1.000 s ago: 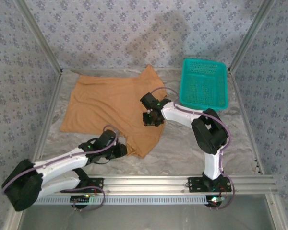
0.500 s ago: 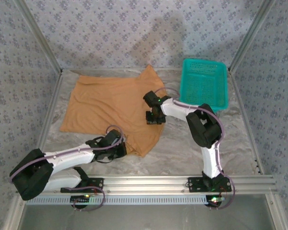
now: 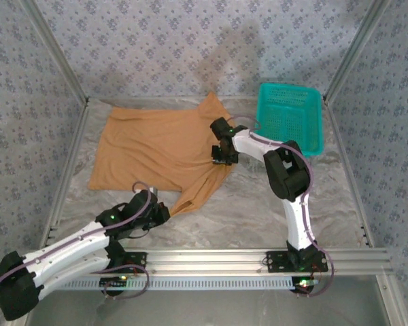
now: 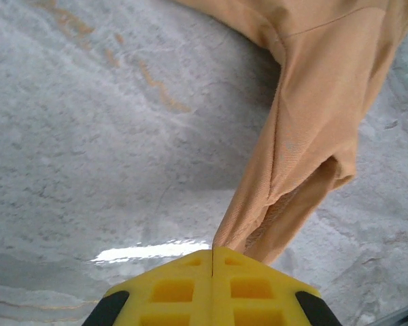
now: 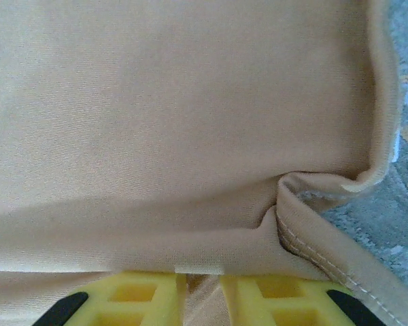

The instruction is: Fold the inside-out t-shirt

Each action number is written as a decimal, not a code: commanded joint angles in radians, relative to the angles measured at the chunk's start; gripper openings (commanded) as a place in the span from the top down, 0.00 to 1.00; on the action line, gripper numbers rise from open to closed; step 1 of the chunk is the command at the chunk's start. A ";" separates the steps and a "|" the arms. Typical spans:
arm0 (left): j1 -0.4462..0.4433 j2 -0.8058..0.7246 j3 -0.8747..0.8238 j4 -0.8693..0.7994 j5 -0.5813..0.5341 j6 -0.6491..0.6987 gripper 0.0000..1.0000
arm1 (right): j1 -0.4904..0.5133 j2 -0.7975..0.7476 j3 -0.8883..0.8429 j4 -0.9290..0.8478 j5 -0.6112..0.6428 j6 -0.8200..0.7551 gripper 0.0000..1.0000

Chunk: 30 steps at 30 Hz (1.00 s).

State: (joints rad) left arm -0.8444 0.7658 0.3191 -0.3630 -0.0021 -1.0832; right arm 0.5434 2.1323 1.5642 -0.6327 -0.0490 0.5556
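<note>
Fabric of a tan, soft, short-sleeved t-shirt point(image 3: 149, 149) lies spread flat over the left and middle of the grey marbled table point(image 3: 258, 204), its long axis running left to right. One pointed flap reaches toward the far wall near the middle. The near right corner is drawn out into a narrow, twisted tongue that points at the near left.

The left gripper point(image 3: 164, 212) is at the tip of that tongue. In the left wrist view its yellow fingers point(image 4: 183, 288) meet with no gap and the bunched hem comes out from between them, lifted off the table.

The right gripper point(image 3: 221, 157) sits on the t-shirt's right edge. In the right wrist view its jaws stand narrow with cloth showing in the gap between them but not gripped, and a stitched hem curls just beside them.

The t-shirt's left edge lies near the left frame rail and its far edge close to the back wall. A teal plastic mesh basket point(image 3: 313, 146) sits in the far right corner, apart from the cloth. Bare tabletop lies open along the near side and to the right.
</note>
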 commanded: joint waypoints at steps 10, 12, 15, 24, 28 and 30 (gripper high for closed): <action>0.014 0.222 0.138 -0.016 -0.041 0.068 0.65 | 0.137 -0.230 -0.138 -0.155 -0.011 -0.083 0.57; 0.070 0.213 0.192 -0.064 -0.028 0.118 0.65 | 0.180 -0.280 -0.199 -0.141 -0.016 -0.065 0.65; 0.179 0.199 0.254 -0.083 0.003 0.198 0.69 | 0.269 -0.331 -0.266 -0.114 -0.005 -0.028 0.74; 0.560 0.486 0.417 0.066 0.204 0.386 0.70 | 0.480 -0.336 -0.265 -0.069 0.093 0.084 0.73; 0.692 0.645 0.502 0.140 0.269 0.398 0.73 | 0.520 -0.296 -0.247 -0.083 0.103 0.107 0.69; 0.739 0.715 0.554 0.154 0.293 0.403 0.73 | 0.536 -0.278 -0.235 -0.087 0.104 0.110 0.69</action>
State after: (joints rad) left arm -0.1528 1.4277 0.7994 -0.2695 0.2153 -0.7242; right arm 1.0645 1.8198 1.2991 -0.7002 0.0185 0.6270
